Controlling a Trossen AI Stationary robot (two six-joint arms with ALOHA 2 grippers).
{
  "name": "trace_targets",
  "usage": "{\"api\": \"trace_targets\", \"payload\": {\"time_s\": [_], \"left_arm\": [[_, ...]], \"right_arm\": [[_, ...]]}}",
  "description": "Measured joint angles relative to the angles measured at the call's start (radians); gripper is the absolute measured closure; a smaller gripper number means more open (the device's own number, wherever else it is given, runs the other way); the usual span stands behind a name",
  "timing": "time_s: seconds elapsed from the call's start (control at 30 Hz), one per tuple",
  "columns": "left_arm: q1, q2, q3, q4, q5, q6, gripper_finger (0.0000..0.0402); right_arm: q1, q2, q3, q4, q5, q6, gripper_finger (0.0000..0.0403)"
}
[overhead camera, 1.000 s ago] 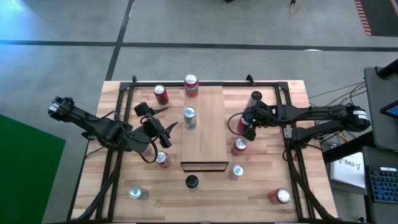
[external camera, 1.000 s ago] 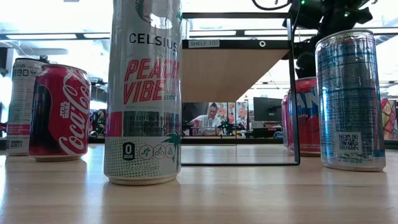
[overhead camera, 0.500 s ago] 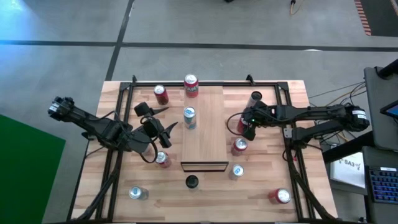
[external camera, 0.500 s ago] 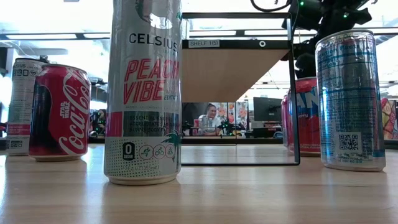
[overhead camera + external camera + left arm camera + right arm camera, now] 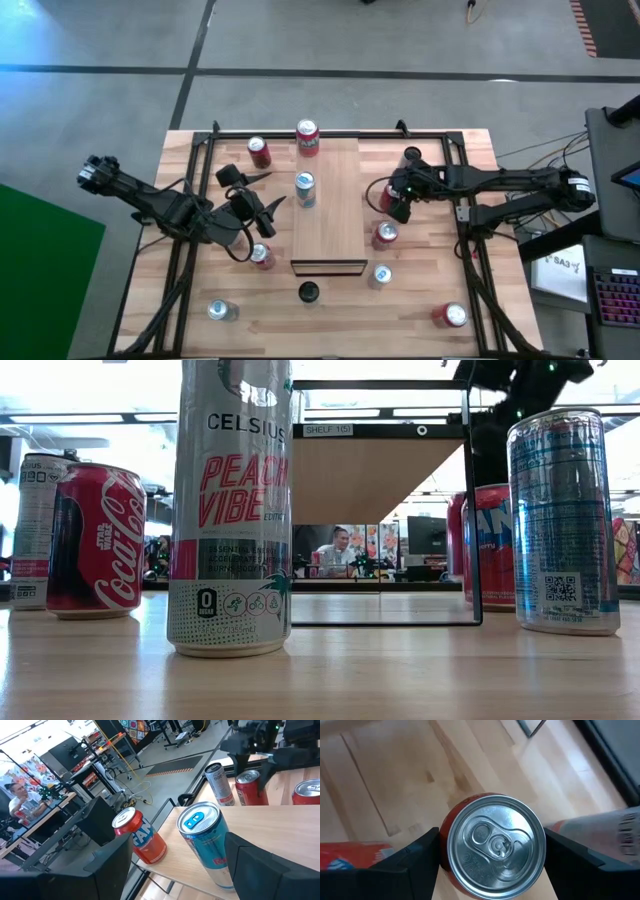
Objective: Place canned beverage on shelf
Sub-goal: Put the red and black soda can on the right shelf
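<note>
Fingers of the right gripper (image 5: 492, 862) are standing on both sides of a red can (image 5: 492, 851), closed in near its wall; whether they are already pressing it I cannot tell. The gripper is coming from above at a slant, so the can's silver top is sitting between the two dark fingers, probably because an upright can is easiest to lift this way. In the high view this right gripper (image 5: 398, 197) is hanging over the table just beside the right long edge of the shelf (image 5: 330, 215), and the red can is under it, mostly hidden. The shelf is lying along the middle of the table, and two cans are already standing near its far end, so there is free board toward its dark near end. The left gripper (image 5: 262, 210) is waiting with fingers spread wide, holding nothing, near the shelf's left edge.
</note>
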Motion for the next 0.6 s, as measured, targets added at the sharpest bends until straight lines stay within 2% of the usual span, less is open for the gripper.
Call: {"api": "trace_targets", "payload": {"time_s": [0.47, 0.6], "left_arm": [[0.000, 0.000, 0.000, 0.000, 0.000, 0.000, 0.0122], [0.000, 0.000, 0.000, 0.000, 0.000, 0.001, 0.0122]], "right_arm": [[0.000, 0.013, 0.366, -0.257, -0.005, -0.062, 0.0122], [0.001, 0.048, 0.462, -0.282, -0.069, -0.075, 0.0122]]}}
